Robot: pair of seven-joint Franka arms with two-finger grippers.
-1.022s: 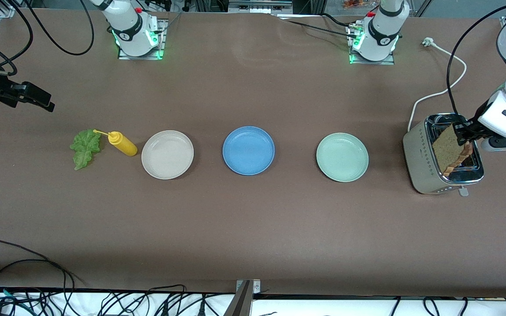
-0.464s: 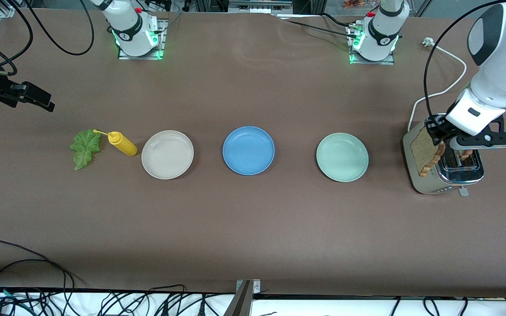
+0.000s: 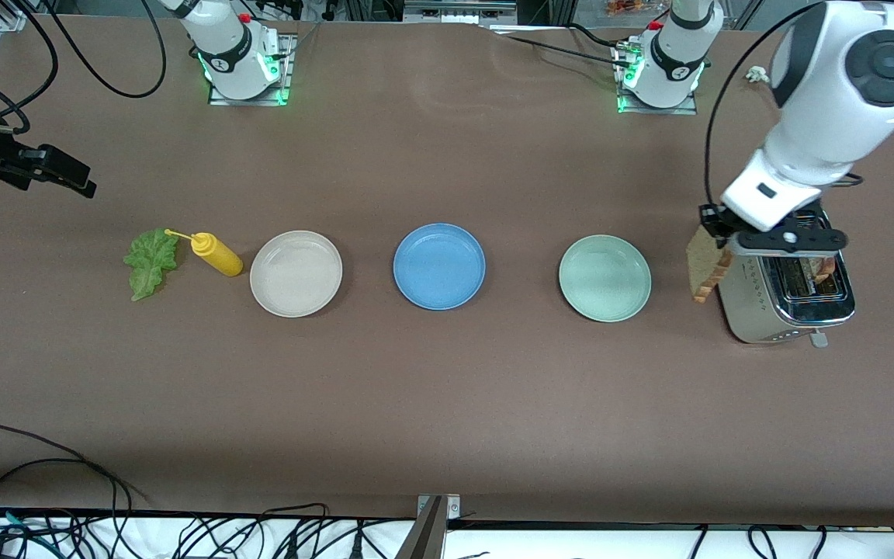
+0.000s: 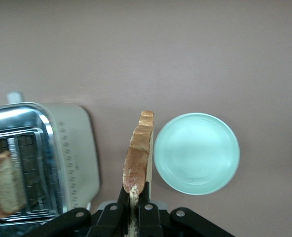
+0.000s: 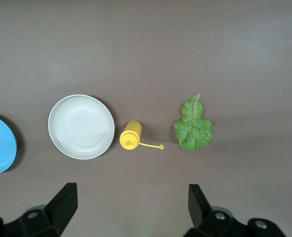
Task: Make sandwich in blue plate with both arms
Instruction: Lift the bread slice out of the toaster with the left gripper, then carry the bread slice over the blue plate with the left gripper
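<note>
Toast slice [image 3: 707, 268] pinched upright in left gripper [image 4: 135, 197] fingers, up over the counter between toaster [image 3: 784, 299] and green plate [image 3: 604, 278]. Carry over it to empty blue plate [image 3: 439, 265] mid-counter, tip flat, release low. Right gripper [image 5: 131, 205] waits, fingers wide, above lettuce [image 5: 193, 131].

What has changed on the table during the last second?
The left claw, shut on a toast slice, carried it level away from the toaster and toward the mint-green plate. A second slice stays in the toaster. The right claw, plates, lettuce leaf and yellow bottle did not move.
</note>
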